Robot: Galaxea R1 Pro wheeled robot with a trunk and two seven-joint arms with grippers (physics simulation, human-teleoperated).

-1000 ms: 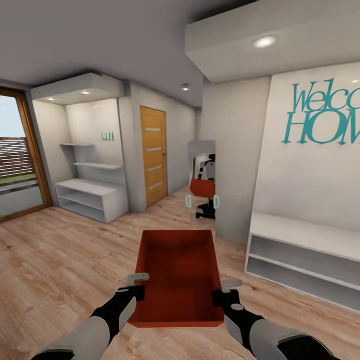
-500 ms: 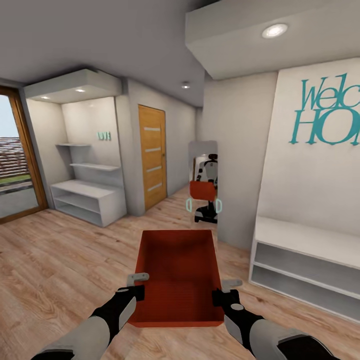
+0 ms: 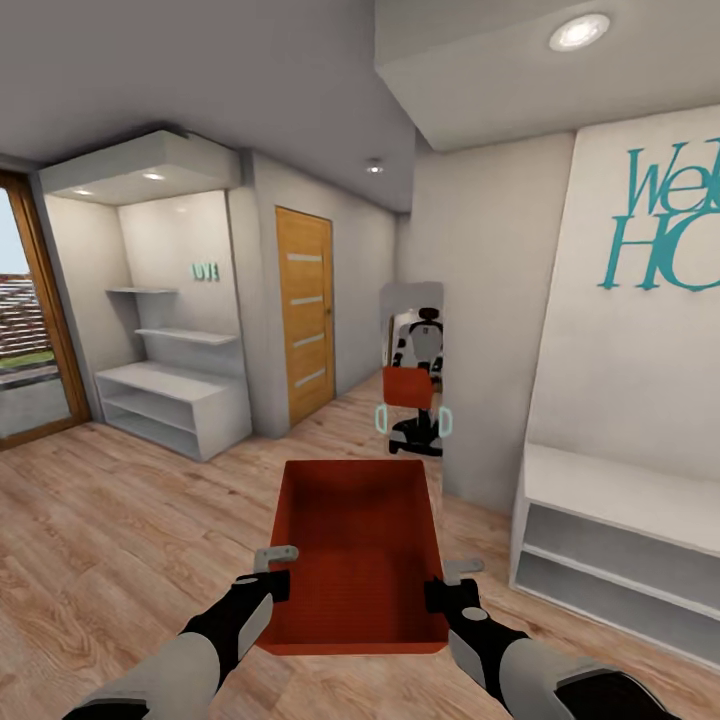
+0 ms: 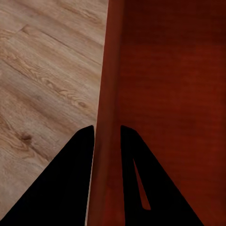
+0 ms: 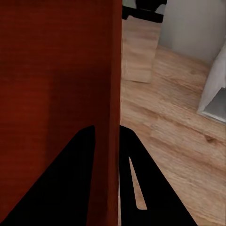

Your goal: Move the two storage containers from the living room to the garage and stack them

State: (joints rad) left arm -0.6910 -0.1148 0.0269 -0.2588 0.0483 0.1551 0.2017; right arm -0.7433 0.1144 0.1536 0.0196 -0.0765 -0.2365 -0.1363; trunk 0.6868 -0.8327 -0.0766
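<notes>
I carry one orange-red storage container (image 3: 355,545) in front of me, above the light wood plank floor (image 3: 120,520). My left gripper (image 3: 272,570) is shut on its left wall; in the left wrist view the two dark fingers (image 4: 70,174) straddle the red wall (image 4: 107,141). On the opposite wall my right gripper (image 3: 447,583) is shut, its fingers (image 5: 70,179) clamped on either side of the thin red edge (image 5: 115,117). The container is empty. The second container is out of view.
A wall mirror (image 3: 412,370) ahead reflects me and the bin. A wooden door (image 3: 304,310) stands at the left of a hallway. White shelving (image 3: 170,400) sits at the left, a white bench shelf (image 3: 610,530) close at the right, and a glass door (image 3: 30,330) at the far left.
The whole view has shifted as I roll forward: the mirror, door and right bench have come closer. The container and both grippers keep the same place in the picture.
</notes>
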